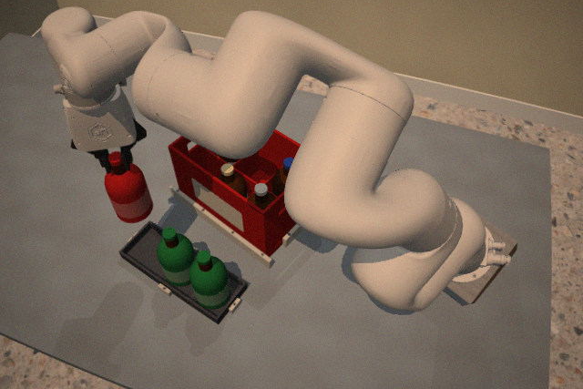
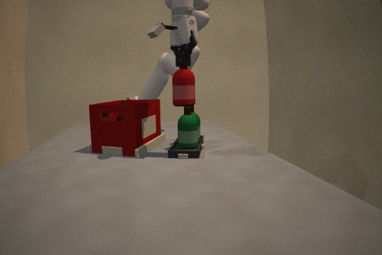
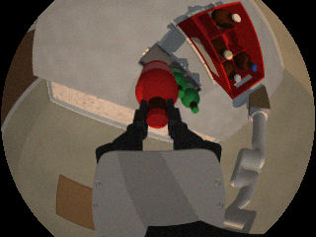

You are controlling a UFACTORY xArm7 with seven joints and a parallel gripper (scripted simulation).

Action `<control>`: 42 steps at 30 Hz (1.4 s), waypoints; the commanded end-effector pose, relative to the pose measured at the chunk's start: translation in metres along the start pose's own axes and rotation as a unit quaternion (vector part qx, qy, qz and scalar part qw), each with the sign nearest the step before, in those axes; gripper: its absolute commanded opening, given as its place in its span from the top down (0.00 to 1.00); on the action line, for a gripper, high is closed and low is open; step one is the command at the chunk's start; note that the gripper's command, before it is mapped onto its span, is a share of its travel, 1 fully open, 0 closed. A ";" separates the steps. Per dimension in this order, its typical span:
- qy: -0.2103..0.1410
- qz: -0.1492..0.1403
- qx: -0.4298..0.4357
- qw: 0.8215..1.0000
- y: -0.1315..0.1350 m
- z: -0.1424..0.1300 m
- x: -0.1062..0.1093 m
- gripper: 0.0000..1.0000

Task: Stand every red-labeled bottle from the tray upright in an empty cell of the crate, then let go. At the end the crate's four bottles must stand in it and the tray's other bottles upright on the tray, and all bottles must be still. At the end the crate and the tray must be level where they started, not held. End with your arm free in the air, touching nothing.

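Observation:
My gripper [image 1: 114, 161] is shut on the neck of a red-labeled bottle [image 1: 127, 191] and holds it upright in the air, above the far end of the dark tray [image 1: 181, 271]. The held bottle also shows in the exterior view [image 2: 183, 86] and in the wrist view [image 3: 156, 89]. Two green-labeled bottles [image 1: 174, 255] [image 1: 209, 279] stand upright on the tray. The red crate [image 1: 238, 187] stands to the right of the gripper and holds four brown bottles [image 1: 230, 178] [image 1: 260, 195] [image 1: 283, 171]. Two crate cells look empty.
The arm's large links [image 1: 263, 107] arch over the back of the crate and hide part of it. Pale wooden stops [image 1: 226, 229] sit against the crate's base. The arm's base [image 1: 475, 257] stands at the right of the grey table.

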State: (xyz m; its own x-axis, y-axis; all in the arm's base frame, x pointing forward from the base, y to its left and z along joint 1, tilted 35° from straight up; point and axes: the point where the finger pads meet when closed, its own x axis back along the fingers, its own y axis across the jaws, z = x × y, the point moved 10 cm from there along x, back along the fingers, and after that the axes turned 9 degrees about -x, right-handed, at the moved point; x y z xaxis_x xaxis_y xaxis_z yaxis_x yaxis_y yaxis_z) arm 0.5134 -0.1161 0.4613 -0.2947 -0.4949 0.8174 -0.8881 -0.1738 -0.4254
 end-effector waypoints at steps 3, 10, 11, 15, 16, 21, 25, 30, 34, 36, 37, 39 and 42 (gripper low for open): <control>0.002 0.002 0.000 1.000 0.000 0.000 0.003 1.00; 0.002 0.002 0.000 1.000 0.000 0.000 0.003 1.00; 0.002 0.002 0.000 1.000 0.000 0.000 0.003 1.00; 0.002 0.002 0.000 1.000 0.000 0.000 0.003 1.00; 0.002 0.002 0.000 1.000 0.000 0.000 0.003 1.00; 0.002 0.002 0.000 1.000 0.000 0.000 0.004 1.00; 0.002 0.002 0.000 1.000 0.000 0.000 0.005 1.00; 0.002 0.002 0.000 1.000 0.000 0.000 0.009 1.00; 0.002 0.002 0.000 1.000 0.000 0.000 0.013 1.00; 0.002 0.002 0.000 1.000 0.000 0.000 0.016 1.00; 0.002 0.002 0.000 1.000 0.000 0.000 0.017 1.00; 0.002 0.002 0.000 1.000 0.000 0.000 0.018 1.00; 0.002 0.002 0.000 1.000 0.000 0.000 0.020 1.00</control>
State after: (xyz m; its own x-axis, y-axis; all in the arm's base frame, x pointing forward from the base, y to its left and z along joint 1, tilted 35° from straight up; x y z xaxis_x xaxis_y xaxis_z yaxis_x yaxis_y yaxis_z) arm 0.5087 -0.1237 0.4739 -0.2954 -0.4946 0.8174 -0.8880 -0.1735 -0.4259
